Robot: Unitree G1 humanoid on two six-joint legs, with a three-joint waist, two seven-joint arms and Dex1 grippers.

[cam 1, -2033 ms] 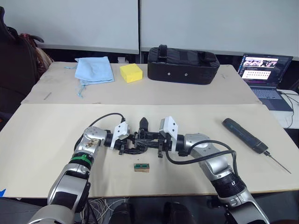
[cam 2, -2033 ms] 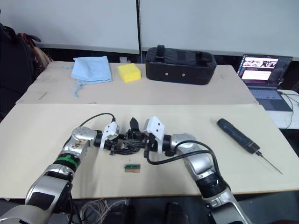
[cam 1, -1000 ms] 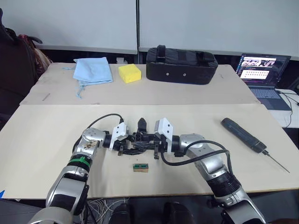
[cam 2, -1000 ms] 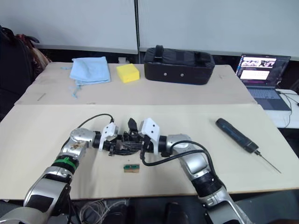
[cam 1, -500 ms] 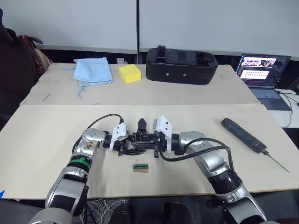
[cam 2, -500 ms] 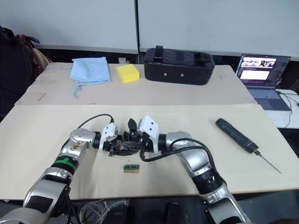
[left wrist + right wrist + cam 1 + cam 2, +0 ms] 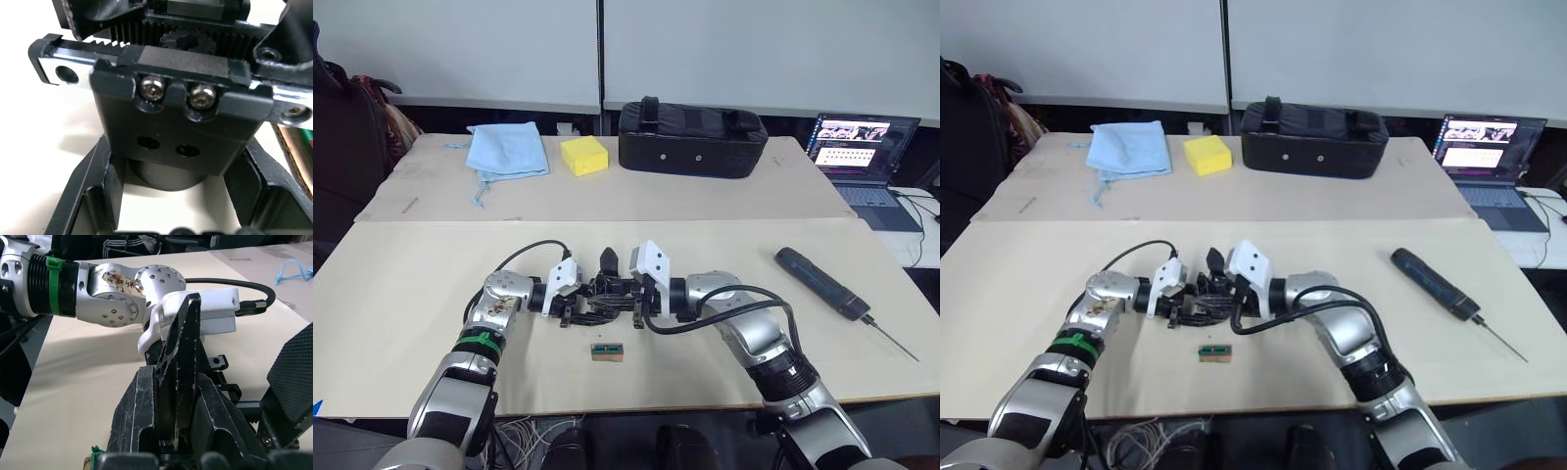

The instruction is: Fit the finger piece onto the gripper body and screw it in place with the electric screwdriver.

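Observation:
The gripper body (image 7: 596, 296) sits low over the table's middle, with my left gripper (image 7: 576, 300) shut on it. In the left wrist view my fingers flank its round drum (image 7: 168, 174), below a block with two screws and a toothed rack. The finger piece (image 7: 610, 260), a black wedge, stands upright right against the gripper body. My right gripper (image 7: 632, 297) is shut on it from the right. In the right wrist view the finger piece (image 7: 180, 367) is clamped between my two fingers. The electric screwdriver (image 7: 826, 284) lies on the table to the right, apart from both arms.
A small green-topped block (image 7: 608, 351) lies just in front of the grippers. At the back are a blue cloth (image 7: 511, 149), a yellow sponge (image 7: 586, 154) and a black case (image 7: 693, 137). A laptop (image 7: 862, 157) stands at the far right.
My right gripper has shifted left, closing in on the left gripper and the gripper body. The finger piece stays upright between them. The left arm has barely moved.

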